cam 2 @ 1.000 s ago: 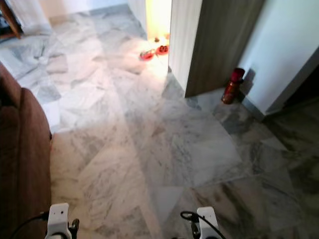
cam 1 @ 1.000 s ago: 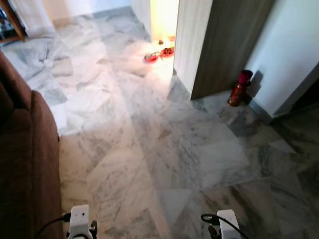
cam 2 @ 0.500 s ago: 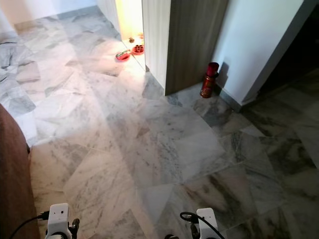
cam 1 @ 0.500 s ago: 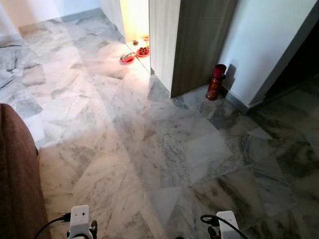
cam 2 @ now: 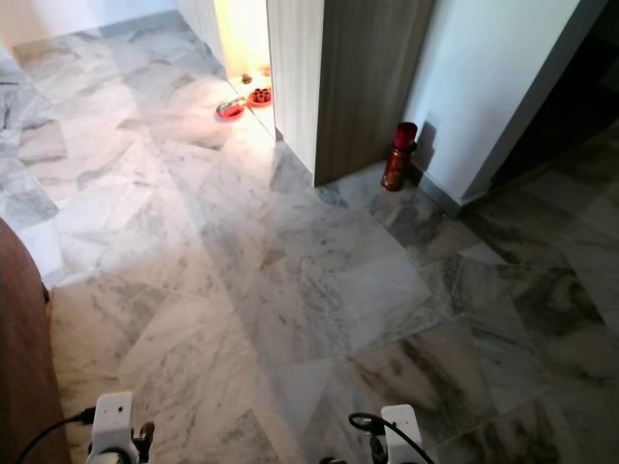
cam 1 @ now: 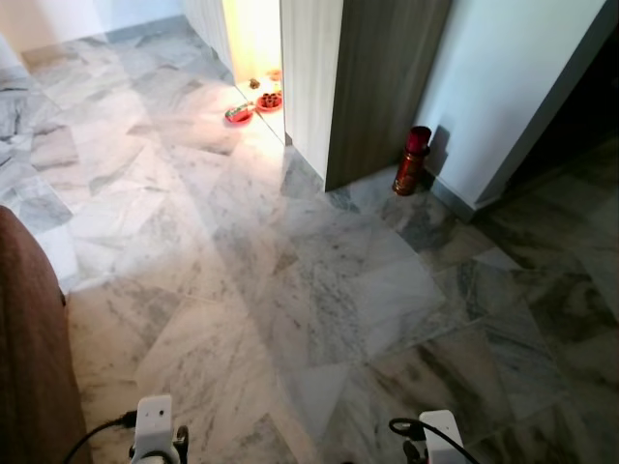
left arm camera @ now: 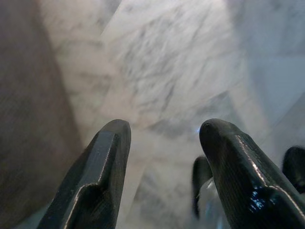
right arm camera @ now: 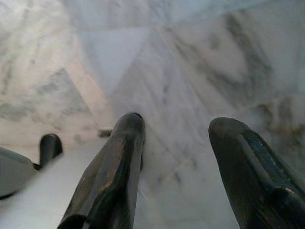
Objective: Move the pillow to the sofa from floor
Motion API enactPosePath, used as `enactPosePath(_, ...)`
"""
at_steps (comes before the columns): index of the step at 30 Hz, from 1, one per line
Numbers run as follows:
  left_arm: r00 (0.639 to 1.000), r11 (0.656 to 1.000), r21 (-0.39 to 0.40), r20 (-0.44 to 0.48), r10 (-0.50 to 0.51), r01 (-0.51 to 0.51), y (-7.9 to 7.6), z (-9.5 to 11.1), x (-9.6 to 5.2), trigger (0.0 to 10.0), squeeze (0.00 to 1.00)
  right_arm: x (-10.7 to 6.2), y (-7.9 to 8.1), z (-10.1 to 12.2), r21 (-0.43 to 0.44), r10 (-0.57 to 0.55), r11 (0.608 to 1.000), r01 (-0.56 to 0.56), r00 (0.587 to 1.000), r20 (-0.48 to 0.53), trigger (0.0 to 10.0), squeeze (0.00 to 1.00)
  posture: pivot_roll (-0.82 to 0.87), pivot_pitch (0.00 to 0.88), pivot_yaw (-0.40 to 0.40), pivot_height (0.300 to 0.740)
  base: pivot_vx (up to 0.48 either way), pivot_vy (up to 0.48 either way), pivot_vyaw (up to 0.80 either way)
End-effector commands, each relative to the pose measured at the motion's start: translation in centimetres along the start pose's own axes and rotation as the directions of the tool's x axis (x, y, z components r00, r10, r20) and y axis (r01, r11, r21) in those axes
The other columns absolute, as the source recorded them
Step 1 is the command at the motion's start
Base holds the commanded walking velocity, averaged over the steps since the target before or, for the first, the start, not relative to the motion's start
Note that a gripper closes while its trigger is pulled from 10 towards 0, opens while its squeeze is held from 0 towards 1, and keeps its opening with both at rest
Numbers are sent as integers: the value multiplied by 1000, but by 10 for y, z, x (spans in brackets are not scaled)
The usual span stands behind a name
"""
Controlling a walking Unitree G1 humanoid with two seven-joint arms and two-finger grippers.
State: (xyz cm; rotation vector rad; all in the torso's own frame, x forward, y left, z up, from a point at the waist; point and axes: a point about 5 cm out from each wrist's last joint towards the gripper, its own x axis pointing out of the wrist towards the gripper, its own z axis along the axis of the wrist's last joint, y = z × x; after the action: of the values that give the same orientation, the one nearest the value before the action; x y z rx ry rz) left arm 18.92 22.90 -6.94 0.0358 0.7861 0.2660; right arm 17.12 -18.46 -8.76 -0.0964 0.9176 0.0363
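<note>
Head view: marble floor (cam 1: 290, 290) runs ahead, lit warm toward 12 o'clock where a bright doorway (cam 1: 253, 39) opens.
Sofa: brown sofa (cam 1: 34, 348) edges in at 9 o'clock, just beside the robot's left arm.
Pillow: not to be found on the stretch of floor these pictures cover, so its place cannot be told; the search is on, by my reading.
Left end effector: left end effector (left arm camera: 162, 143) hangs low over the marble, fingers apart, nothing between them, brown upholstery close alongside.
Right end effector: right end effector (right arm camera: 176, 138) hangs over grey-veined tile, fingers spread, holding nothing.
Landmarks: dark wooden panel (cam 1: 382, 87) at 1 o'clock, a red bottle-like object (cam 1: 411, 160) standing against the wall beside it, red bowls (cam 1: 253, 106) on the floor by the doorway.
Handling, as a judgement: a pillow should be light, soft and squashy, not fragile, and it will sag and fold if pinched at one spot.
Where to take hold, as a judgement: pinch a corner or seam deep between the fingers, or clamp it from two opposite sides with both arms.
Stage: early, nothing grasped yet.
</note>
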Motion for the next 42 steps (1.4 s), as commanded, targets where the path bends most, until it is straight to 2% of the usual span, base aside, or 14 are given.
enactPosePath(1, 999, 1000, 4, -39, 2, -2, 2, -9, -2, 10000, 0, -2, 0, -8, 4, -2, 1000, 2, 1000, -22, 10000, 0, 109, 131, 28, 740, 0, 0, 0)
enactPosePath(8, 1000, 1000, 5, -31, 2, -2, 3, -6, -1, 10000, 0, -2, 1, -9, 17, -3, 1000, 3, 1000, -26, 10000, 0, 110, 136, 28, 740, 0, 0, 0)
enactPosePath(13, 1000, 1000, 3, -30, 3, -3, 3, -6, -1, 10000, 0, -2, 0, -9, 19, -3, 1000, 3, 1000, -27, 10000, 0, 110, 139, 26, 740, 0, 0, -661)
enactPosePath(33, 1000, 1000, -1, -31, 1, -1, 2, -7, -2, 10000, 0, -2, 0, -8, 9, -8, 1000, 8, 1000, -24, 10000, 0, 111, 143, 25, 740, 0, 0, 0)
enactPosePath(42, 1000, 1000, 2, -27, -2, 2, 2, -6, -1, 10000, 0, -2, 1, -8, 19, -6, 1000, 7, 1000, -27, 10000, 0, 112, 143, 27, 740, 265, 0, 0)
